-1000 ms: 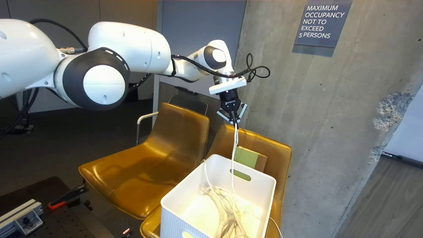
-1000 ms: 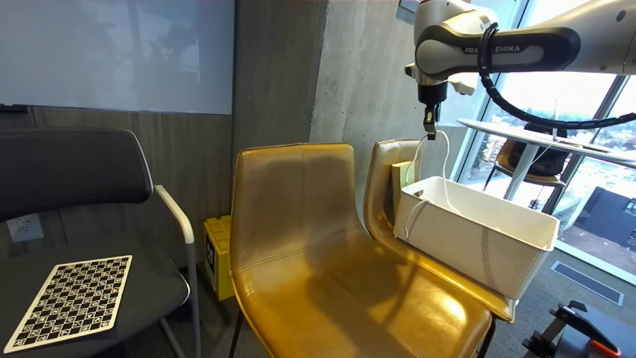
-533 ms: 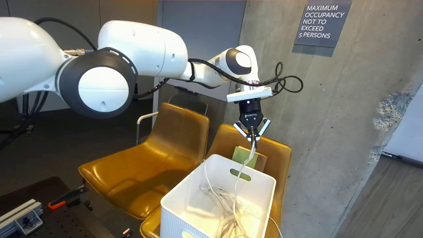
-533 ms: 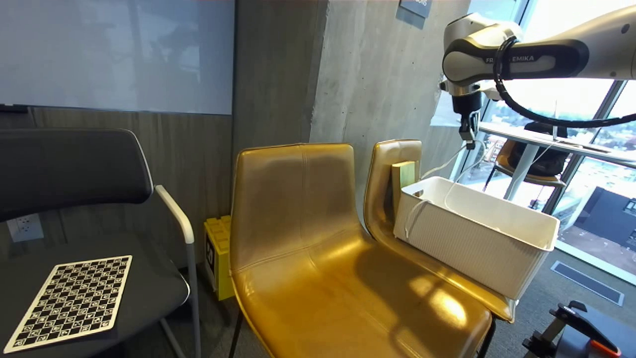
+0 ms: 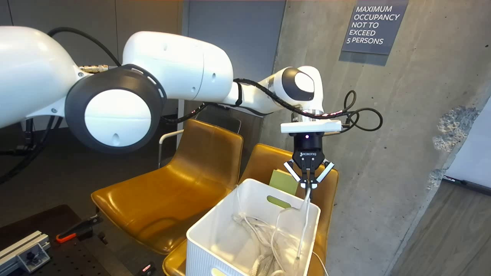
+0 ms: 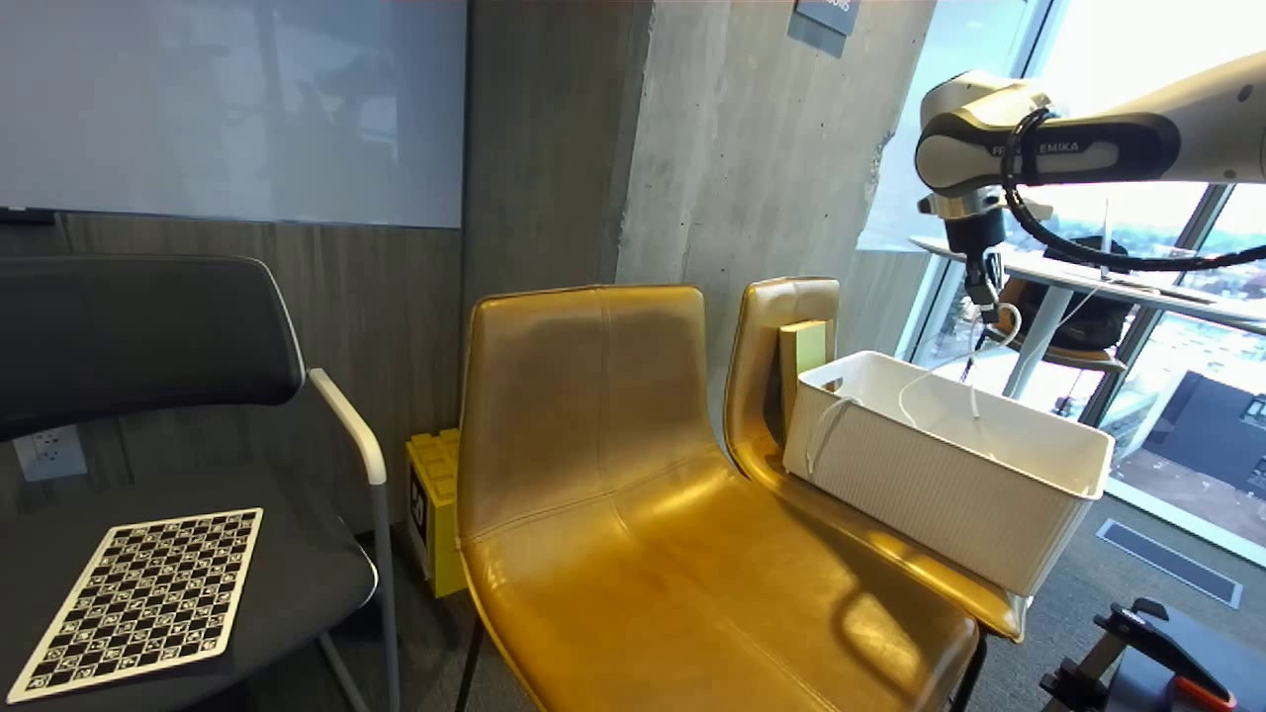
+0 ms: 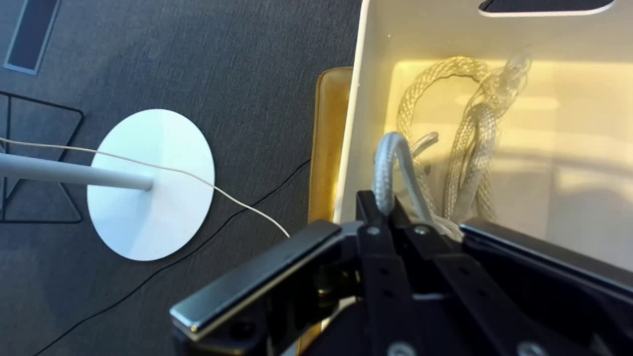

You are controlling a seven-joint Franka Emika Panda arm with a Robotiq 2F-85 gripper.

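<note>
My gripper point(image 5: 308, 188) is shut on a thin white rope point(image 5: 307, 214). It stands just above the far right rim of a white ribbed bin point(image 5: 215, 251). The rope hangs from the fingertips into the bin, and one free end dangles inside. In an exterior view, the gripper point(image 6: 989, 311) and the rope loop point(image 6: 1010, 324) are above the bin point(image 6: 920, 485). In the wrist view, the rope point(image 7: 384, 173) bends over beyond the fingertips of the gripper point(image 7: 384, 210). More coiled pale rope point(image 7: 460, 69) lies on the bin floor.
The bin sits on a tan chair point(image 5: 264, 157), with a green book point(image 5: 284, 181) against its backrest. Another tan chair point(image 6: 603, 396) stands beside it. A concrete wall point(image 5: 383, 153) is behind. A thin cord hangs over the bin's rim. A white table base point(image 7: 153, 212) shows on the floor.
My gripper has moved lower and to the right in both exterior views, over the bin, still holding the rope. The rope's free end now hangs inside the bin. The bin has not moved.
</note>
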